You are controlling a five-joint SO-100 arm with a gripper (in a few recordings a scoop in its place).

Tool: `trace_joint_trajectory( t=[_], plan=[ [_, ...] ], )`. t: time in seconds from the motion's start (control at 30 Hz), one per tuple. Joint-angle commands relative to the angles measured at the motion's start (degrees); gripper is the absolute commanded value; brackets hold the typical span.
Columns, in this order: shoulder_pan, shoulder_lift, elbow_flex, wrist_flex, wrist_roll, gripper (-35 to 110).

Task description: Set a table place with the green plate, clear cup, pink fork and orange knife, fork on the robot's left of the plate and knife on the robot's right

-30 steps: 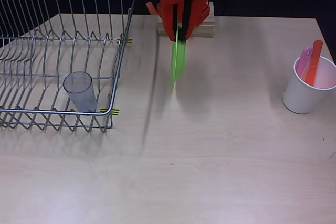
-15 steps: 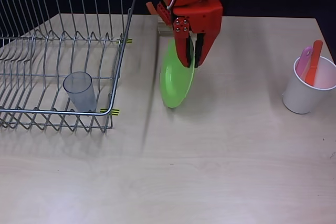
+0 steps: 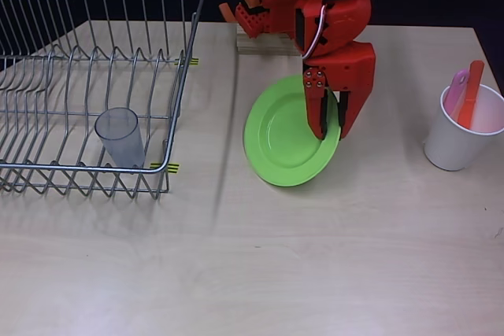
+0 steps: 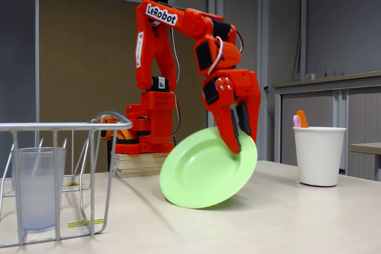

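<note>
Now you're swinging the green plate (image 3: 285,138), clamped at its rim in the gripper (image 3: 329,130), from edge-on toward flat, nearing placement on the table (image 3: 315,257).

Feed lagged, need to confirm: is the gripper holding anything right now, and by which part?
Yes. The gripper is shut on the green plate, pinching its upper rim; the plate hangs tilted above the table.

The orange-red plastic robot arm (image 4: 178,57) carries black motors and a looping white wire. A white label on its upper link reads "LeRobot" — small silver screws dot the gripper housing.
</note>
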Motion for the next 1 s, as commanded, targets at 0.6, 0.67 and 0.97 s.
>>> trace_joint_trajectory(
  t=[0.6, 0.67, 0.97],
  plan=[
    [-6.2, -7.2, 7.3, -17.9, 7.5, 31],
    [-6.2, -7.6, 6.9, -18.1, 7.4, 32],
    [-6.2, -7.6, 5.6, -18.3, 5.7, 32]
  ],
)
